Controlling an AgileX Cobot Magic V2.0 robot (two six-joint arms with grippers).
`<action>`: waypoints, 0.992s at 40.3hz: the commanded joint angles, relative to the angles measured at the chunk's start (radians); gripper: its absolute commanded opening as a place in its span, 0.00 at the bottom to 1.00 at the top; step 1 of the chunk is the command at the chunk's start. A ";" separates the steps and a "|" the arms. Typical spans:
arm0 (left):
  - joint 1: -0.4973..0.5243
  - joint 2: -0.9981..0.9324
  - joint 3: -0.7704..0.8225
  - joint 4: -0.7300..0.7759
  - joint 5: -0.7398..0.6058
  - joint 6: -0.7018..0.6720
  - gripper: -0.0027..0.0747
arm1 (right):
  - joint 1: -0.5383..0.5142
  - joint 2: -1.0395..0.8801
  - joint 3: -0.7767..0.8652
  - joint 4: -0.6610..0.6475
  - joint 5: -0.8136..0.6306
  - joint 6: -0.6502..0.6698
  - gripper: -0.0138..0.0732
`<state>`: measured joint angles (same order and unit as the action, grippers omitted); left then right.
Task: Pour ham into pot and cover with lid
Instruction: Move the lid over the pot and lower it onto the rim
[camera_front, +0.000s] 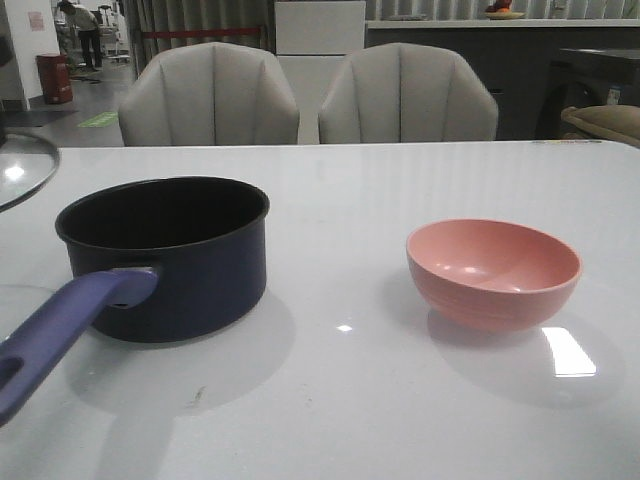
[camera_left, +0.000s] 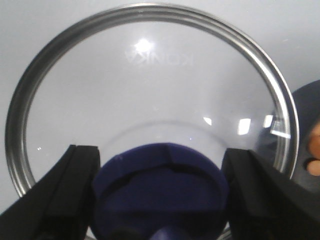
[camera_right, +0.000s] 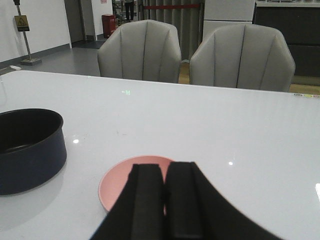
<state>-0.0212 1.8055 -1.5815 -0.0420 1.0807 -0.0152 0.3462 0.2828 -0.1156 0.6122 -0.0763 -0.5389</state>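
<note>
Front view shows the pot (camera_front: 165, 255) on the left part of the white desk (camera_front: 340, 400), upright, its black inside facing up and its long blue-purple handle (camera_front: 65, 335) reaching toward the camera and the left edge. The pink bowl (camera_front: 493, 273) stands well apart from it on the right part of the desk, upright, and no slices can be made out inside it from here. At the far left edge of this view a part of the lid (camera_front: 22, 168) shows, tilted, above and behind the pot; neither arm is in this view.

In the left wrist view the lid (camera_left: 150, 95) fills the picture, its metal rim (camera_left: 15, 125) circling the clear glass. The left hand (camera_left: 160, 200) has its two black fingers (camera_left: 65, 195) on either side of the blue knob (camera_left: 160, 185), clenched against it, so the lid hangs from this hand. At the edge of the same view a bit of the dark pot (camera_left: 305, 130) shows with some orange of the ham (camera_left: 315, 150) beside it, though too little is visible to say just where the slices lie.

In the right wrist view the right hand (camera_right: 164, 200) has its fingers mostly closed with nothing to be seen between them, poised above the pink bowl (camera_right: 117, 182), while the pot (camera_right: 30, 150) sits off to one side, apart from it.
</note>
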 joint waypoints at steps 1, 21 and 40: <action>-0.084 -0.063 -0.088 -0.016 -0.008 0.015 0.37 | 0.001 0.007 -0.030 -0.002 -0.062 -0.005 0.33; -0.419 0.050 -0.200 0.014 0.083 0.031 0.37 | 0.001 0.007 -0.030 -0.002 -0.062 -0.005 0.33; -0.435 0.105 -0.236 0.028 0.131 0.029 0.37 | 0.001 0.007 -0.030 -0.002 -0.062 -0.005 0.33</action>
<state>-0.4482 1.9651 -1.7846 -0.0215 1.2167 0.0161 0.3462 0.2828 -0.1156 0.6122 -0.0763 -0.5389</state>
